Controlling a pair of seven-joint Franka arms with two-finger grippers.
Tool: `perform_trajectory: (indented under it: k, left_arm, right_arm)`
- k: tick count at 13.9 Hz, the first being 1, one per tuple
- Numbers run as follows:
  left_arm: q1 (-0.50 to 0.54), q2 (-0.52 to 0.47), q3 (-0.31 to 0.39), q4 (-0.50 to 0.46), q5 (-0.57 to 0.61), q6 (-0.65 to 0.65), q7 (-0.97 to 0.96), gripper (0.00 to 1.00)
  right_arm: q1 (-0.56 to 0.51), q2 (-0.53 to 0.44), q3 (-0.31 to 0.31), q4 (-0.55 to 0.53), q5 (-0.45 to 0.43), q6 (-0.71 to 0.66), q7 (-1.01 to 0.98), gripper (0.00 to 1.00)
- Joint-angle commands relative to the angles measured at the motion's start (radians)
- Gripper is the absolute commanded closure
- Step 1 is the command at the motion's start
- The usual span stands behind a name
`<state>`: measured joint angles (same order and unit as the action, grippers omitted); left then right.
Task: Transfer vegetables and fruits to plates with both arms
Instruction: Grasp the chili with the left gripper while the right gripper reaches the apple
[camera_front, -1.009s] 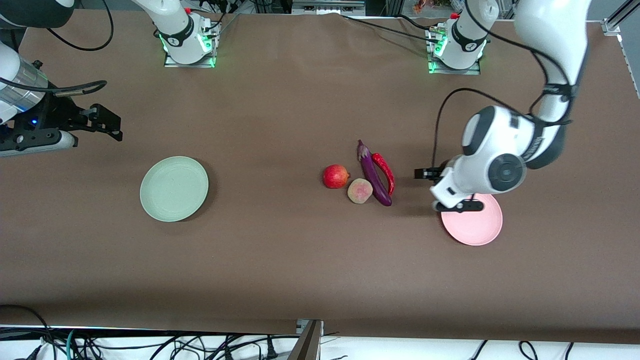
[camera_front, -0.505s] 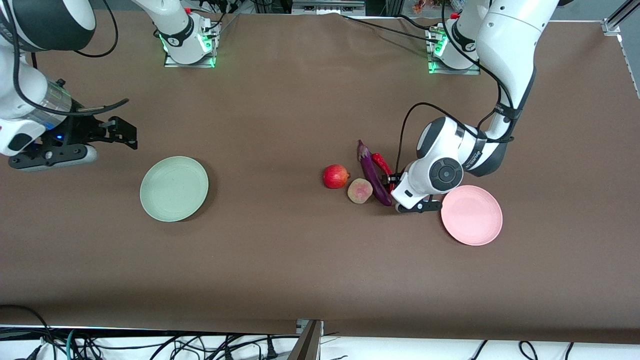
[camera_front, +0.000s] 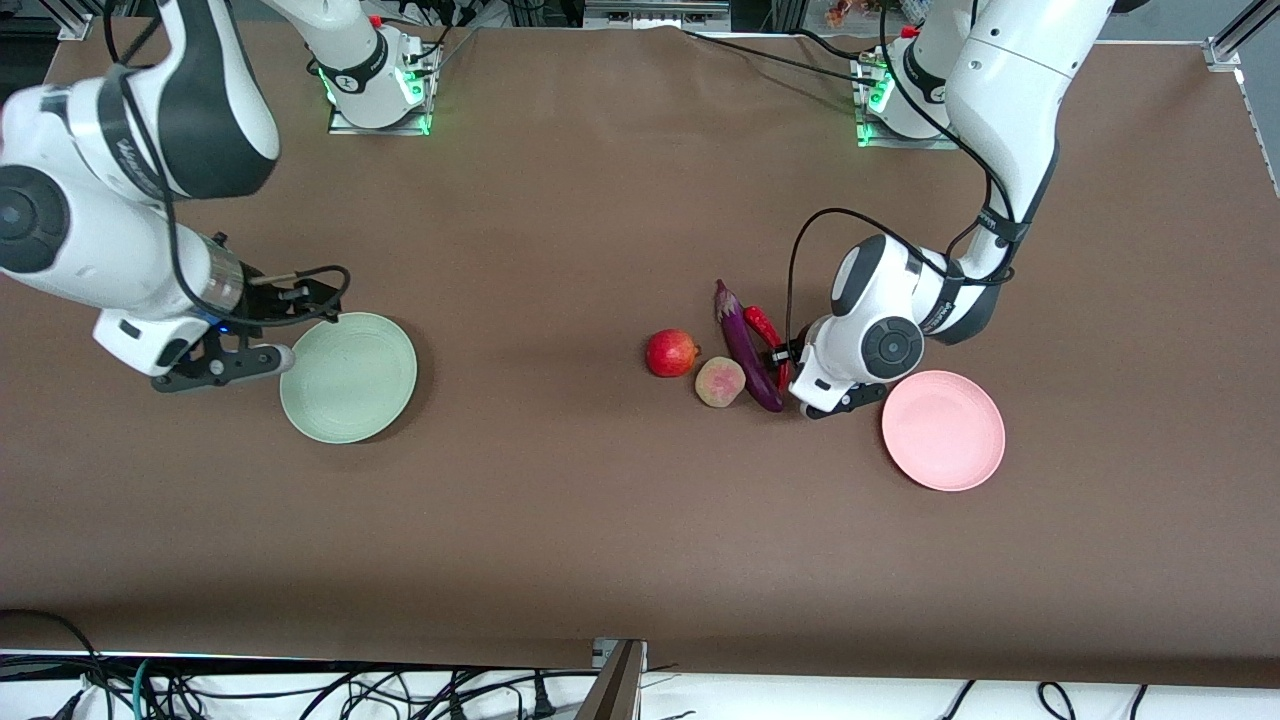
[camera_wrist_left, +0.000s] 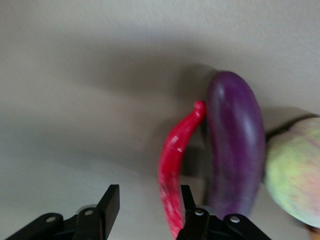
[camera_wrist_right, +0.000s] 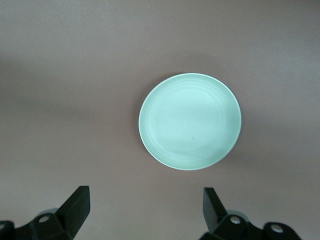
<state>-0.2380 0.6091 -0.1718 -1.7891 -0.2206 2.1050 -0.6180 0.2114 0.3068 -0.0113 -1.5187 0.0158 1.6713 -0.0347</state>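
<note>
Chili (camera_front: 766, 330) flat on table (camera_front: 560, 520), touching eggplant (camera_front: 745, 350) along its 3 o'clock flank (dial read on the front view, 12 toward the bases). Peach (camera_front: 720, 381) against eggplant at 8 o'clock of it; red fruit (camera_front: 672, 352) just beside peach, at its 10 o'clock. All 4 still in 1 cluster mid-table; both plates bare.

Left gripper (camera_front: 787, 366) down at chili's near end. Was over pink plate (camera_front: 943, 430) rim 1 s ago, then low beside eggplant's tip 0.5 s ago; now settled lower and closer in. Wrist view: fingers (camera_wrist_left: 111, 200) apart, chili (camera_wrist_left: 175, 165) running between them, 1 finger slipped into the gap between chili and eggplant (camera_wrist_left: 235, 145). Not yet clamped. Judged: pick of chili about to close, pink plate waiting near at 4 o'clock of the cluster.

Right gripper (camera_front: 318, 305) swung in from the table's edge within the last second; now over green plate (camera_front: 348, 377) rim at 11 o'clock. Fingers wide apart in its wrist view, nothing held, green plate (camera_wrist_right: 190, 121) bare ahead. Well apart from the produce, so likely only passing on its way toward a fruit.

Risk, as a judgement: inner finger nudging eggplant, and peach rolling with it.

Surface: plain brown matte cover, smooth, no other clutter. Around it: 2 bases with green lights at 12, loose black cables along the 6 o'clock edge.
</note>
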Motion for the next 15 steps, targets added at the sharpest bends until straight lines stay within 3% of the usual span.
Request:
perform_trajectory:
  k: [1, 3, 7, 9, 10, 12, 15]
  left_arm:
    - [0.003, -0.022, 0.002, -0.026, -0.074, 0.027, -0.011, 0.42]
    - [-0.006, -0.015, 0.002, -0.033, -0.074, 0.052, -0.009, 0.43]
    - [-0.032, -0.014, 0.003, -0.084, -0.071, 0.132, -0.003, 0.39]
    - [-0.033, -0.012, 0.003, -0.085, -0.071, 0.132, 0.0, 0.52]
    - [-0.033, -0.009, 0.003, -0.093, -0.071, 0.132, 0.001, 0.71]
    - [-0.029, -0.005, 0.005, -0.099, -0.068, 0.132, 0.009, 0.89]
    - [-0.024, -0.003, 0.005, -0.099, -0.025, 0.13, 0.009, 1.0]
  right_arm:
    - [0.055, 0.038, -0.001, 0.023, 0.015, 0.057, 0.021, 0.0]
    - [0.081, 0.073, 0.004, 0.031, 0.019, 0.119, 0.094, 0.0]
    - [0.138, 0.161, 0.02, 0.069, 0.174, 0.238, 0.252, 0.0]
    - [0.228, 0.245, 0.02, 0.113, 0.182, 0.347, 0.407, 0.0]
    - [0.261, 0.282, 0.019, 0.117, 0.171, 0.393, 0.486, 0.0]
    - [0.307, 0.343, 0.019, 0.117, 0.159, 0.509, 0.606, 0.0]
    - [0.379, 0.394, 0.017, 0.118, 0.157, 0.61, 0.765, 0.0]
